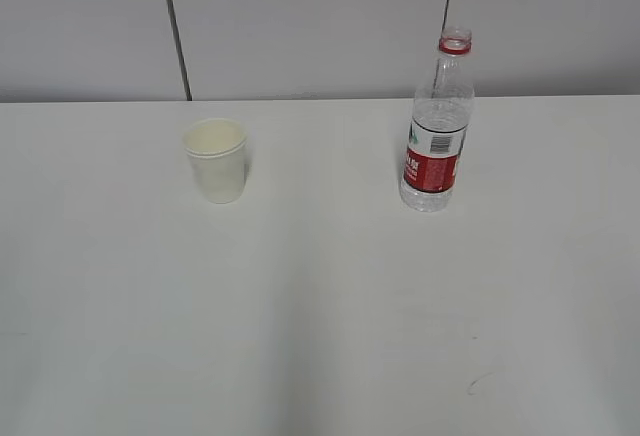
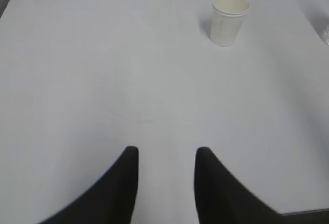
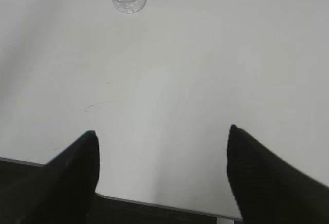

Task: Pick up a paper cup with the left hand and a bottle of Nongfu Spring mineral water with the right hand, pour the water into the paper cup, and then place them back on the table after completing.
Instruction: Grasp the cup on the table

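Standing: cup and bottle are both upright on the white desk, neither yet touched.
Cup: left of the bottle and well apart from it, mouth up; whether anything is in it cannot be told.
Bottle: clear plastic with a red label and red neck ring, no cap visible; water reaches to about its shoulder.
Scuff: a small dark mark on the desk, nearer the camera than the bottle.
Left pincer: released, jaws apart, holding nothing, well short of the cup, which sits ahead and to its right.
Right pincer: released wide, grasping nothing, at the desk edge with the bottle far ahead and to its left.
Cup handling: likely light and thin-walled, easily crushed or knocked over; 1 gentle squeeze at mid-wall, below the rim, looks safest.
Bottle handling: probably heavy with water, smooth and a little springy; grip on the label band, firmly, keeping it upright since it seems uncapped.
Progress: nothing is done yet; both approaches come first.
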Robot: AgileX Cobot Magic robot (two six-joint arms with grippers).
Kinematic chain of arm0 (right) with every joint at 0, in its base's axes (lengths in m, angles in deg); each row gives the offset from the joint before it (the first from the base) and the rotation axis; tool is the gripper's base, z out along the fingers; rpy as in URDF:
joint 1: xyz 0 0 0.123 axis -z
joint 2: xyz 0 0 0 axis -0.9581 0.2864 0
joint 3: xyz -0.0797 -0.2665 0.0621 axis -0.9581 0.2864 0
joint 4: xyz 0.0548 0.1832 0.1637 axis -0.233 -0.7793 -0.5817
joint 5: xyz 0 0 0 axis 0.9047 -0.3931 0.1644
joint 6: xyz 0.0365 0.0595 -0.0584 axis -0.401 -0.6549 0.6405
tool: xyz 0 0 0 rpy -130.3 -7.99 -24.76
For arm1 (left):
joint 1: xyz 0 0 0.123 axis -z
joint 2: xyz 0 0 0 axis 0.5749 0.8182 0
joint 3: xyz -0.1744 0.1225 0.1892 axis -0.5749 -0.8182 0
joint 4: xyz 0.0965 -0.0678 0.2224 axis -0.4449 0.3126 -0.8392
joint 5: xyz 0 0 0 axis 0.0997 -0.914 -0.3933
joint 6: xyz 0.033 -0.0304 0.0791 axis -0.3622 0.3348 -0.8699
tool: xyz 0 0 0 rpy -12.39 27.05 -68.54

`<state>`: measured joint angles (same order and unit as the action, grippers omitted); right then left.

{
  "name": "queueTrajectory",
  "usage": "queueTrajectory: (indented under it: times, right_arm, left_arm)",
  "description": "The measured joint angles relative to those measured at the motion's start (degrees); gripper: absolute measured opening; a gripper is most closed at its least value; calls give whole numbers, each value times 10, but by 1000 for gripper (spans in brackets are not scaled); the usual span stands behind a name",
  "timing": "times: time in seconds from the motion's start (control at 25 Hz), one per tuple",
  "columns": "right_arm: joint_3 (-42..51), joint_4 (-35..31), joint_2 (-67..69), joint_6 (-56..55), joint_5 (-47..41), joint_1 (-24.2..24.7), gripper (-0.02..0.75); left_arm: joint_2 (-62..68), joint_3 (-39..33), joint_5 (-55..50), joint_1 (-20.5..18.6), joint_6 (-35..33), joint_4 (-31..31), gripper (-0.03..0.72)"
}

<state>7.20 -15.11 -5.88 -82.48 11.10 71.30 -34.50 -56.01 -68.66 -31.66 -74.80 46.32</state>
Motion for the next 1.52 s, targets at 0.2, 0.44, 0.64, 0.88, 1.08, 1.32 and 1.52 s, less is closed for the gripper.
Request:
queueTrajectory:
  times: [0.2, 0.44, 0.64, 0.88, 1.08, 1.32, 1.52]
  right_arm:
    - [0, 0, 0, 0, 0, 0, 569]
    - [0, 0, 0, 0, 0, 0, 569]
    - [0, 0, 0, 0, 0, 0, 569]
    - [0, 0, 0, 0, 0, 0, 568]
    - [-4, 0, 0, 0, 3, 0, 568]
    - [-66, -6, 11, 0, 77, 0, 569]
    - [-91, -3, 108, 0, 154, 0, 568]
  left_arm:
    - [0, 0, 0, 0, 0, 0, 240]
    - [0, 0, 0, 0, 0, 0, 240]
    - [0, 0, 0, 0, 0, 0, 240]
    - [0, 0, 0, 0, 0, 0, 240]
    - [0, 5, 10, 0, 0, 0, 240]
    - [48, 32, 116, 0, 0, -10, 240]
    - [166, 33, 230, 0, 0, -19, 240]
